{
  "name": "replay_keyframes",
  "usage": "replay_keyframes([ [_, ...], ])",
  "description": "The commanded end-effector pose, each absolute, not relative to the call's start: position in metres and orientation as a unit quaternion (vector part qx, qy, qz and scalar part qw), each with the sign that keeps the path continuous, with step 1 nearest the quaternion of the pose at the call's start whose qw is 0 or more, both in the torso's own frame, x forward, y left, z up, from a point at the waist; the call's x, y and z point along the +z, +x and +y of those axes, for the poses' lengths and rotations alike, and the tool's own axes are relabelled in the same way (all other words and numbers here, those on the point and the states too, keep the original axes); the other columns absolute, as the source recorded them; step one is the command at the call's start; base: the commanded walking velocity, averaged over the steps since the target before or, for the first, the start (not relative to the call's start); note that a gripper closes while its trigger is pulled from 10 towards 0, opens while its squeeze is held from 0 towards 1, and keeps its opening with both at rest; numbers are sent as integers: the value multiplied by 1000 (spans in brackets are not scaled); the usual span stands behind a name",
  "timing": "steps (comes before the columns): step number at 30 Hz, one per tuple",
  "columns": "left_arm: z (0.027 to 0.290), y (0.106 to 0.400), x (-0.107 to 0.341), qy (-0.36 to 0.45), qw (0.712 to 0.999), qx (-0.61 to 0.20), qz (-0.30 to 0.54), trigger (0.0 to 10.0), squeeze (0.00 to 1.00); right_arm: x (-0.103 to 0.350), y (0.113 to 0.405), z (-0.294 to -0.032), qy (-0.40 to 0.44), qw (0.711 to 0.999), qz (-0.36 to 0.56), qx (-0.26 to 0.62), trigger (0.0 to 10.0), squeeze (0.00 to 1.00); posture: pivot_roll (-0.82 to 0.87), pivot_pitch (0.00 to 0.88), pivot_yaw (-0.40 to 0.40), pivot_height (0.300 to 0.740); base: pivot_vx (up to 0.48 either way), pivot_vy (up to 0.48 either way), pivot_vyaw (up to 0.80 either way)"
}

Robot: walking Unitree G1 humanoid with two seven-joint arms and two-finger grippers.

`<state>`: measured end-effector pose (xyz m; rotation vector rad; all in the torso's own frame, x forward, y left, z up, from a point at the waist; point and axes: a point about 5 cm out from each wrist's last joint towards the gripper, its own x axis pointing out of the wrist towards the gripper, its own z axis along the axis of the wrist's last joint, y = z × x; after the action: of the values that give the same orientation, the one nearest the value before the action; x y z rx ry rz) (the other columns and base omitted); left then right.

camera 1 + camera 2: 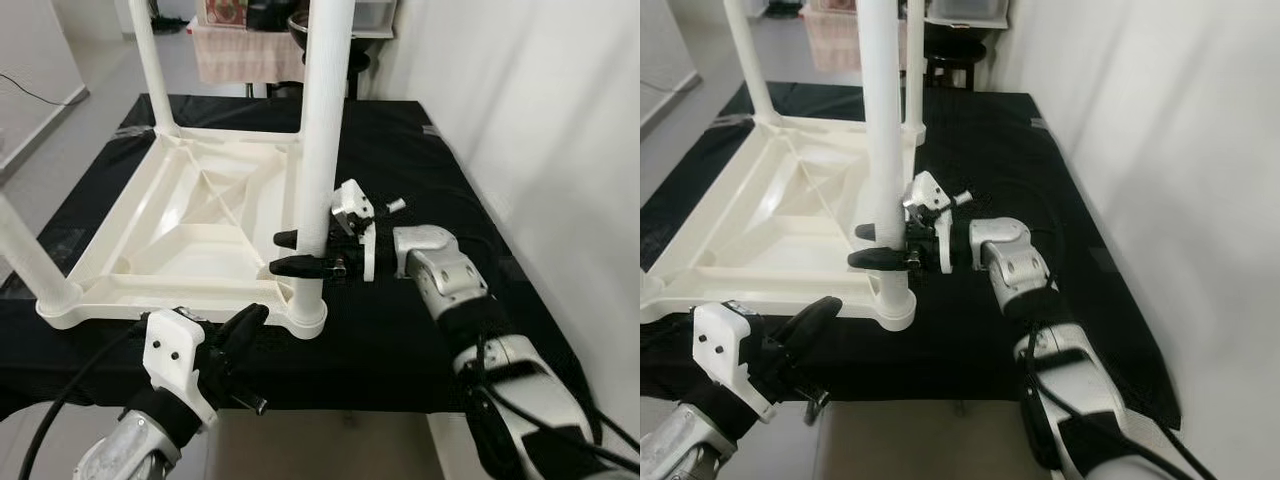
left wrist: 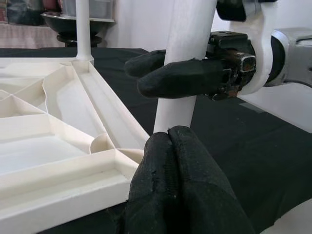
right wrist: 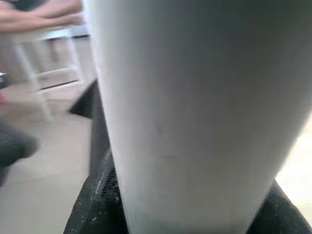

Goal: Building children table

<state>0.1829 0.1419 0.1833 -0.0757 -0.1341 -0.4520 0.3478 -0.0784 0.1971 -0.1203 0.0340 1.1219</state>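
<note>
Fingers of the right gripper (image 1: 288,252) clamp either side of a white table leg (image 1: 322,150) low down, just above its corner socket, in the centre of the frame. That leg stands upright in the near right corner of the upside-down white tabletop (image 1: 190,225), which lies on a black cloth (image 1: 400,330) at centre left. At lower left the left gripper (image 1: 245,330) hovers just beside the tabletop's near edge, fingers pressed together, holding nothing.
</note>
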Motion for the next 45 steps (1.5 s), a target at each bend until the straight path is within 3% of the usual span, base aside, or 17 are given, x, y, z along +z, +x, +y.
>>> replay_keyframes([
  [1,141,181,186,-36,970,-227,-72,10000,0,164,345,-97,-72,950,81,291,0,0,63,97,-112,740,0,0,0],
  [3,143,182,186,-35,971,-227,-72,10000,0,142,307,-92,-44,973,107,200,0,0,47,100,-88,740,0,0,0],
  [5,143,183,186,-35,971,-227,-72,10000,0,138,299,-88,-35,971,111,208,0,0,47,100,-88,740,0,0,0],
  [11,142,188,185,-36,969,-233,-72,10000,0,149,325,-57,-38,965,73,251,0,0,63,74,-92,740,0,0,0],
  [12,142,188,184,-35,970,-229,-73,10000,0,151,331,-54,-42,966,71,247,2980,0,78,71,-100,740,0,0,0],
  [13,142,188,184,-35,970,-229,-73,10000,0,151,331,-54,-42,966,71,247,2980,0,78,71,-100,740,0,0,0],
  [14,142,188,184,-35,971,-224,-74,10000,0,153,337,-50,-39,965,67,250,10000,0,78,68,-101,740,0,0,0],
  [16,142,188,184,-34,972,-220,-75,10000,0,156,337,-48,-37,967,65,243,10000,0,76,67,-101,740,0,0,0],
  [17,143,189,184,-34,972,-219,-76,10000,0,161,338,-45,-40,967,55,247,10000,690,69,63,-97,740,0,0,0],
  [18,143,190,184,-35,972,-219,-76,10000,0,165,337,-45,-40,967,50,247,10000,1000,68,63,-96,740,0,0,0],
  [30,143,192,183,-37,971,-222,-76,10000,0,183,347,-50,-5,962,17,272,10000,1000,67,55,-91,740,0,0,0],
  [31,143,192,183,-37,971,-222,-76,10000,0,186,346,-46,2,950,8,313,10000,0,70,55,-92,740,0,0,0],
  [35,143,192,184,-37,971,-222,-77,10000,0,190,347,-42,2,926,-2,377,10000,0,71,57,-90,740,0,0,0],
  [40,141,187,185,-39,971,-223,-76,10000,0,211,360,-47,-55,813,-13,580,10000,0,98,80,-97,740,0,0,0],
  [43,141,185,185,-39,971,-223,-75,10000,0,217,363,-46,-55,804,-21,592,10000,0,100,82,-98,740,0,0,0],
  [44,141,184,186,-39,971,-222,-74,10000,0,220,365,-45,-47,801,-24,597,8510,0,105,94,-100,740,0,0,0],
  [45,141,183,186,-39,972,-222,-74,10000,0,223,366,-44,-41,799,-25,600,8510,0,105,94,-100,740,0,0,0],
])
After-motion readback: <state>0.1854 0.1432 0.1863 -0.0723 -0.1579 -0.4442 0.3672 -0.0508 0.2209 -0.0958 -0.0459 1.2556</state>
